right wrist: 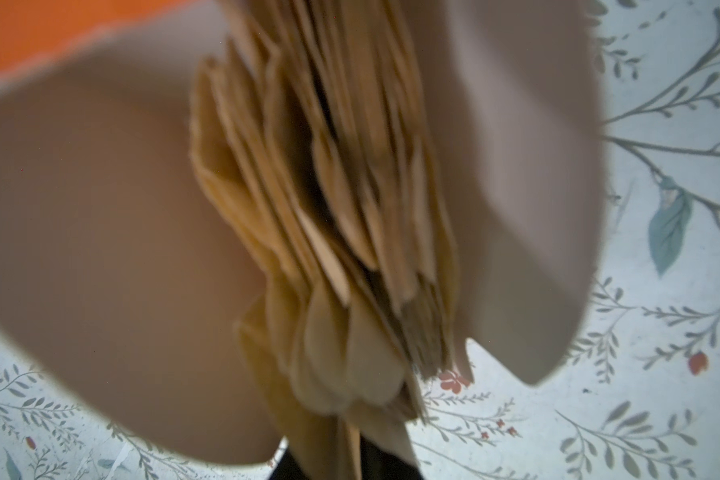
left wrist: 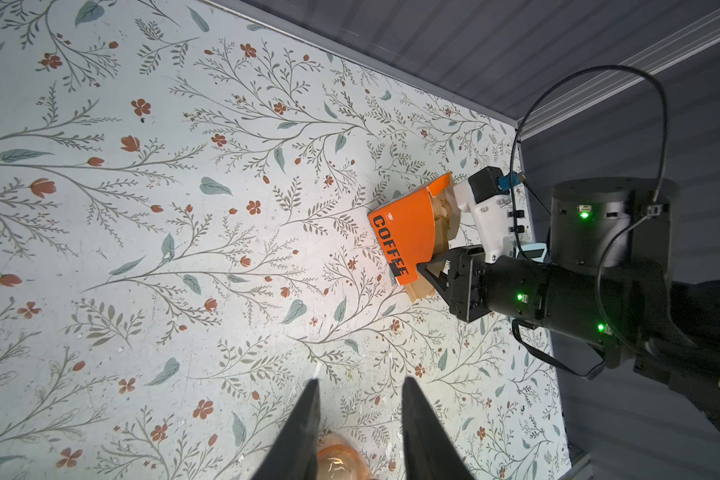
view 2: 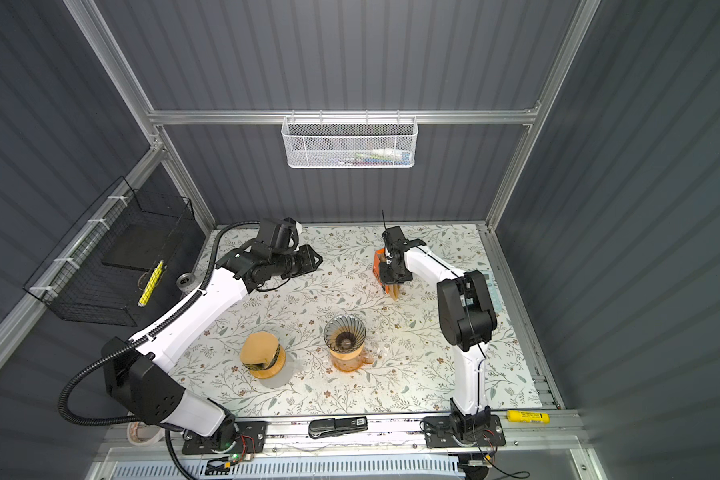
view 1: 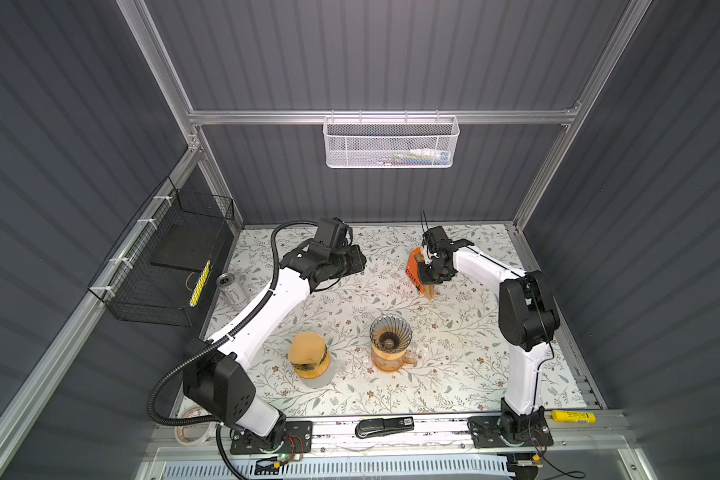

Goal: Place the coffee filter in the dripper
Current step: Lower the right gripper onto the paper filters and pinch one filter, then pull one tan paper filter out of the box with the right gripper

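The right claw [left wrist: 427, 276] is clamping on a brown coffee filter [right wrist: 304, 415] at the edge of the stack in the orange box [view 1: 413, 270], which is standing on the far side of the table [view 1: 454, 365], right of the middle. The dripper [view 1: 390, 332] is sitting on an amber jug [view 1: 391, 361] near the front middle, well apart from the box. The left claw [left wrist: 360, 380] is hovering left of the box, jaws apart and gripping nothing.

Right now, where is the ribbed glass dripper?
In both top views, the ribbed glass dripper sits atop an amber glass server near the floral table's front middle, right of the tan-topped amber container.
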Controlling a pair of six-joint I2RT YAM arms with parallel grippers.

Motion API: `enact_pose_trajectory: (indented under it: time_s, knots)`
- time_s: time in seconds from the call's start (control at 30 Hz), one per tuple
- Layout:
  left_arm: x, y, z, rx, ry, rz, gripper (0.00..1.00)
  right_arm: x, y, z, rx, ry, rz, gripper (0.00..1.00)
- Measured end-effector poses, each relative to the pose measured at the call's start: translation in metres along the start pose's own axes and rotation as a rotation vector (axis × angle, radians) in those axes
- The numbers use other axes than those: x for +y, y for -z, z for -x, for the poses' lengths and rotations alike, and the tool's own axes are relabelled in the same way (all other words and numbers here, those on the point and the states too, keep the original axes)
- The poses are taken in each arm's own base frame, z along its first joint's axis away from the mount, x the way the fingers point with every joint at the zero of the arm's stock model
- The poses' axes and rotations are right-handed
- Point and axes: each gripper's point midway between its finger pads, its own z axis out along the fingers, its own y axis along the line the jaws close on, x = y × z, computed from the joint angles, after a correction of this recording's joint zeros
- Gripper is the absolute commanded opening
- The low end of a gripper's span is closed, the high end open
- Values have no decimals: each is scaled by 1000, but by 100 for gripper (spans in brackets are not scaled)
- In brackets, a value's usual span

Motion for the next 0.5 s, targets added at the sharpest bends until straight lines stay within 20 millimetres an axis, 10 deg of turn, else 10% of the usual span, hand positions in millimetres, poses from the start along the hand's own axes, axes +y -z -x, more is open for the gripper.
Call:
enact_pose_trajectory:
  time_s: [0.5]
  knots:
    - [1, 0, 1, 0, 3, -4, 34, 0, 8, 0, 7, -6, -2, 0]
